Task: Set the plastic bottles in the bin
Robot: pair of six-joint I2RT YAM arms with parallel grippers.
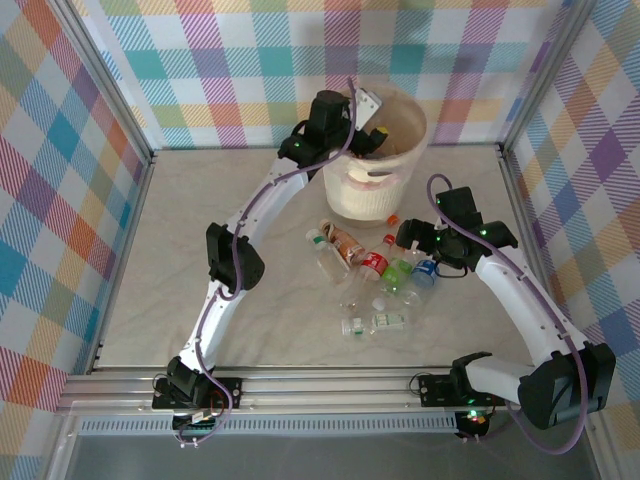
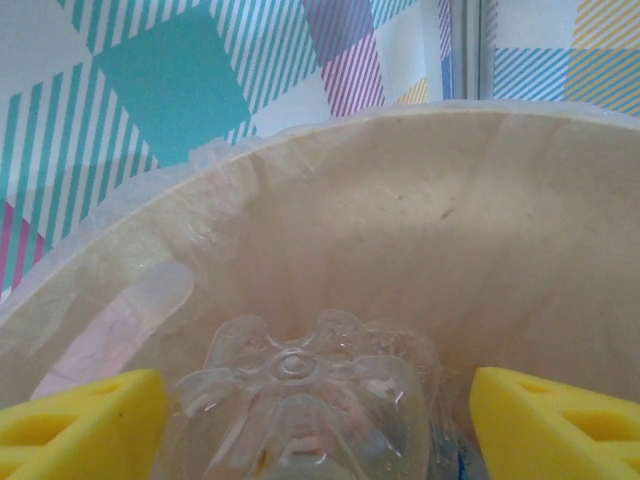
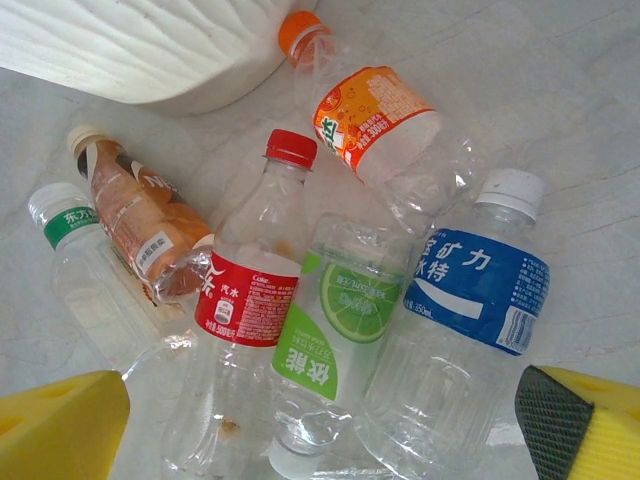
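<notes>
My left gripper [image 1: 368,122] is over the bin [image 1: 400,165], a cream-white bucket. In the left wrist view its yellow fingers [image 2: 85,425] flank a clear plastic bottle [image 2: 300,400], base pointing into the bin [image 2: 400,220]; the gripper [image 2: 315,410] is shut on it. My right gripper [image 1: 425,258] hovers open above the pile of plastic bottles [image 1: 372,265] in front of the bin. In the right wrist view, between the gripper's [image 3: 320,440] spread fingers lie a red-labelled bottle [image 3: 250,295], a lime-green one [image 3: 345,320] and a blue one [image 3: 478,285], with orange [image 3: 375,115], brown [image 3: 130,215] and green-capped [image 3: 85,260] ones beyond.
One small bottle lies apart, nearer the front edge. The bin's ribbed wall [image 3: 150,45] stands just behind the pile. Checked walls and metal posts [image 1: 510,150] close in the table on three sides.
</notes>
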